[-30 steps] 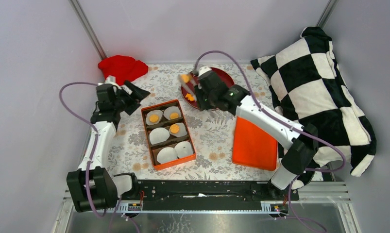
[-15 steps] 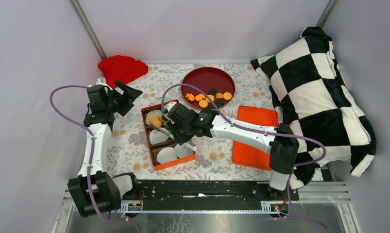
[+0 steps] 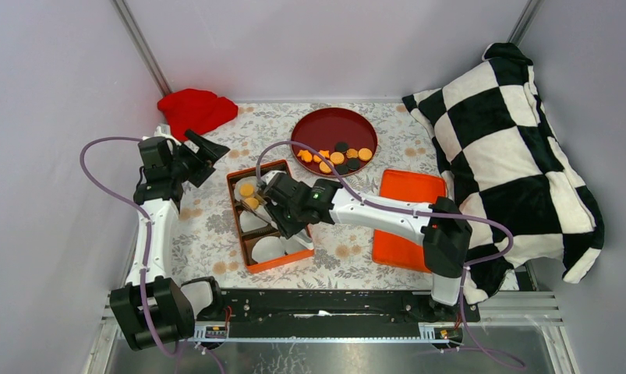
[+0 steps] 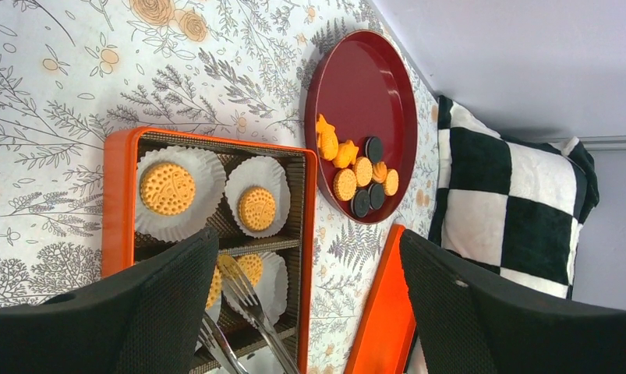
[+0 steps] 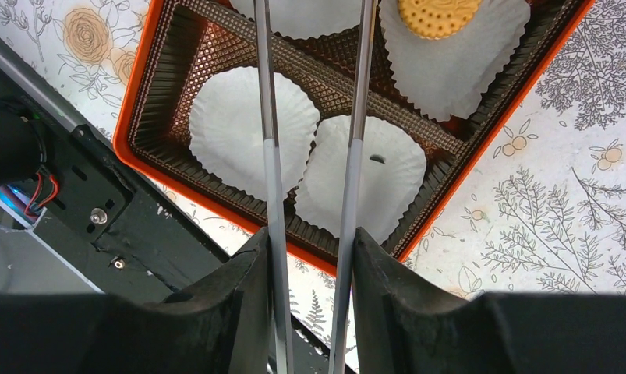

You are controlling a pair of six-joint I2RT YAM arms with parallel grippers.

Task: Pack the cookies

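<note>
An orange box of white paper cups lies mid-table. Three cups hold orange cookies. My right gripper is shut on metal tongs and holds them over the box. The tong tips are at the middle row, by a fourth orange cookie that my left finger partly hides. I cannot tell if the tongs grip it. Several orange and black cookies lie on a red plate. My left gripper is open and empty, above the table left of the box.
An orange lid lies right of the box. A red cloth is at the back left. A black-and-white checked pillow fills the right side. Two empty cups are in the box's near row.
My right arm swung the tongs from the red plate over to the box, then shifted slightly left. The left arm moved a little toward the left and has held still since.
</note>
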